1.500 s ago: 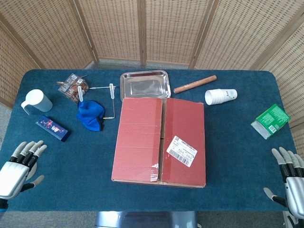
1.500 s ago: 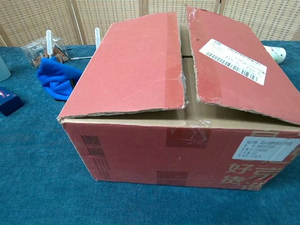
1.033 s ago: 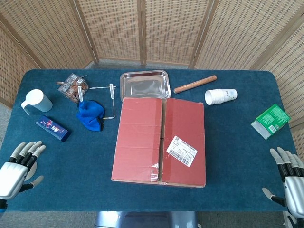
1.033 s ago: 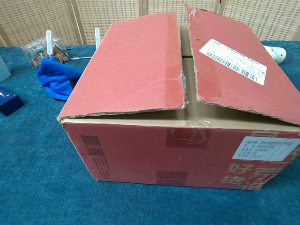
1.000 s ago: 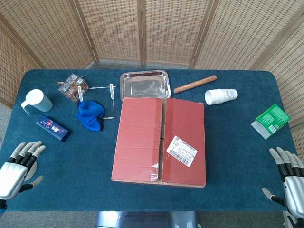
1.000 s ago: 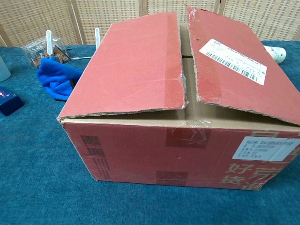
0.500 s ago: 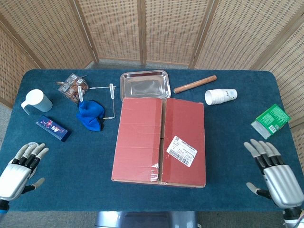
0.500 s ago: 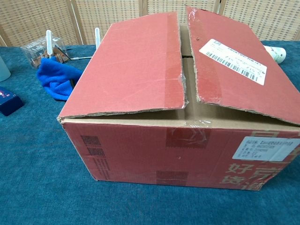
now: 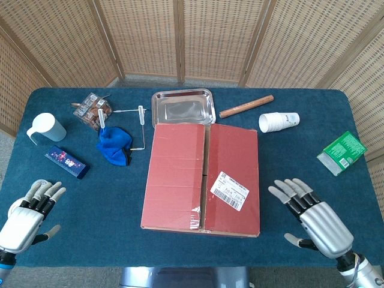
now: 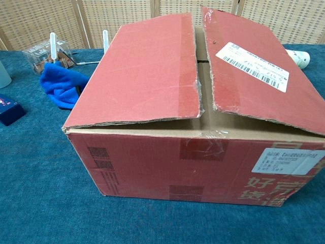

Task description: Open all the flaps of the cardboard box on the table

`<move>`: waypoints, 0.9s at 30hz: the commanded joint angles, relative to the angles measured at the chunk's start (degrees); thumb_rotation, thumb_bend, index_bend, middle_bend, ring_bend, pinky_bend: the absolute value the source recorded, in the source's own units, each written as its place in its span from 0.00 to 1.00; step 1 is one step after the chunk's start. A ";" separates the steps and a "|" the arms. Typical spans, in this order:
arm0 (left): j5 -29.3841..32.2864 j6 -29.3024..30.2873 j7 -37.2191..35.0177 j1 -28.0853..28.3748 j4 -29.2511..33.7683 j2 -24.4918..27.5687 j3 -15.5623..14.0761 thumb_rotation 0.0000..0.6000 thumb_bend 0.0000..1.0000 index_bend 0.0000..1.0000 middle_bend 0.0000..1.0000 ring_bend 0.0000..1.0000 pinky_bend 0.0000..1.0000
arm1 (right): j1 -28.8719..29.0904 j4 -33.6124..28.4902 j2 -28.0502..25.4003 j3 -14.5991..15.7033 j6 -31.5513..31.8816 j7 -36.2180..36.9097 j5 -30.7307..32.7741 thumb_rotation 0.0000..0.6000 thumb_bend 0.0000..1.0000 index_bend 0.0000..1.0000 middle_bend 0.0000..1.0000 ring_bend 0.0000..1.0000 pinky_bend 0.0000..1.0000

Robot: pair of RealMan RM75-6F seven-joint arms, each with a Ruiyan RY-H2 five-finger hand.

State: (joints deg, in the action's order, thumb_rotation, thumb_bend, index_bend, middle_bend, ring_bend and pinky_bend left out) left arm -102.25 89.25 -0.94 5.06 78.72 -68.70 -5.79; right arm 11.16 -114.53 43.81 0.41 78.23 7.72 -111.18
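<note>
A red cardboard box (image 9: 203, 177) (image 10: 198, 112) stands in the middle of the blue table, its two top flaps folded down with a narrow gap between them. A white shipping label (image 9: 228, 191) sits on the right flap. My left hand (image 9: 25, 217) hovers open near the table's front left corner, far from the box. My right hand (image 9: 315, 219) is open with fingers spread, just right of the box's front right corner and not touching it. Neither hand shows in the chest view.
Behind the box lie a steel tray (image 9: 183, 107), a wooden rolling pin (image 9: 246, 106) and stacked paper cups (image 9: 278, 121). A green carton (image 9: 341, 152) is at the right. A blue cloth (image 9: 115, 145), a dark blue packet (image 9: 66, 161), a white mug (image 9: 47, 128) and a snack bag (image 9: 91, 109) are at the left.
My right hand has moved left from the table's right edge to beside the box. My left hand has shifted slightly right and forward. The box flaps have not moved.
</note>
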 commanded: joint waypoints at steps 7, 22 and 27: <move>0.82 -0.38 -1.38 0.46 -1.95 -1.32 0.37 1.00 0.24 0.00 0.00 0.00 0.00 | 5.86 0.75 0.01 0.32 -4.17 4.80 -3.80 1.00 0.16 0.00 0.00 0.00 0.00; 1.77 -1.25 -2.97 1.19 -5.23 -3.41 0.48 1.00 0.24 0.00 0.00 0.00 0.00 | 9.75 2.72 3.51 0.73 -5.87 2.60 -6.32 1.00 0.17 0.00 0.00 0.00 0.00; 2.28 -1.35 -3.14 1.22 -5.51 -3.58 0.55 1.00 0.24 0.00 0.00 0.00 0.00 | 11.12 0.98 5.07 0.35 -7.37 -0.13 -6.34 1.00 0.23 0.00 0.00 0.00 0.00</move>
State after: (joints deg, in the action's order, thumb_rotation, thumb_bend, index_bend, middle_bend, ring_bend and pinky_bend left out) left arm -99.96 87.90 -4.09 6.28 73.20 -72.28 -5.25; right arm 21.84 -113.02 48.41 0.92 71.34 8.26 -117.54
